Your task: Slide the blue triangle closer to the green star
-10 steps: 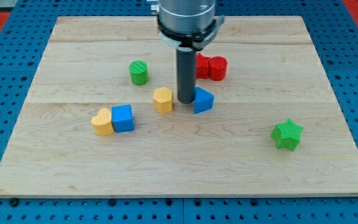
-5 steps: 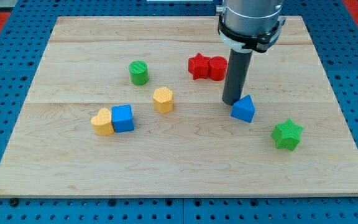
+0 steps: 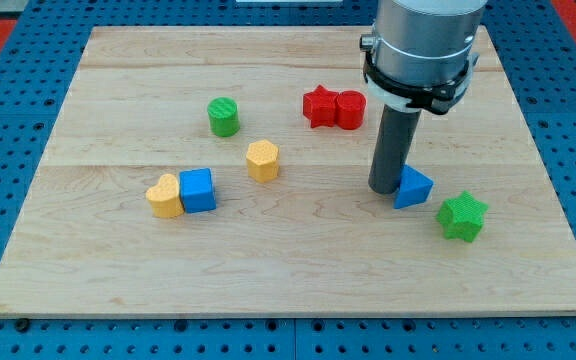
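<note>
The blue triangle lies on the wooden board right of centre. The green star sits just to its lower right, a small gap between them. My tip stands against the blue triangle's left side, touching it. The rod rises from there to the arm's grey body at the view's top.
A red star and a red cylinder sit together above the tip. A green cylinder, a yellow hexagon, a yellow heart and a blue cube lie to the left.
My tip has moved right and down, pushing the blue triangle from the board's centre to just beside the green star. The other blocks have not moved.
</note>
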Controlling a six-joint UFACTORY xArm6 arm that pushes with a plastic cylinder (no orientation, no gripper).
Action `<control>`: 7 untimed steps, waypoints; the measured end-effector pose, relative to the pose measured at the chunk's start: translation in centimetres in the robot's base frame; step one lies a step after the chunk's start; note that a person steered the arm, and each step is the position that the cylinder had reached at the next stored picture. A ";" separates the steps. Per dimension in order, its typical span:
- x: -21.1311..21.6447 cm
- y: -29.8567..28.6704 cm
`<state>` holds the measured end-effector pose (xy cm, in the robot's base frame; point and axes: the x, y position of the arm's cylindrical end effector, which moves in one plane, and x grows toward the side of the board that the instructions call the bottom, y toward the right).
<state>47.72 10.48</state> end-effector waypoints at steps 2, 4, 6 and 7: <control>0.0 2.5; 0.0 4.1; 1.1 3.8; 2.2 3.8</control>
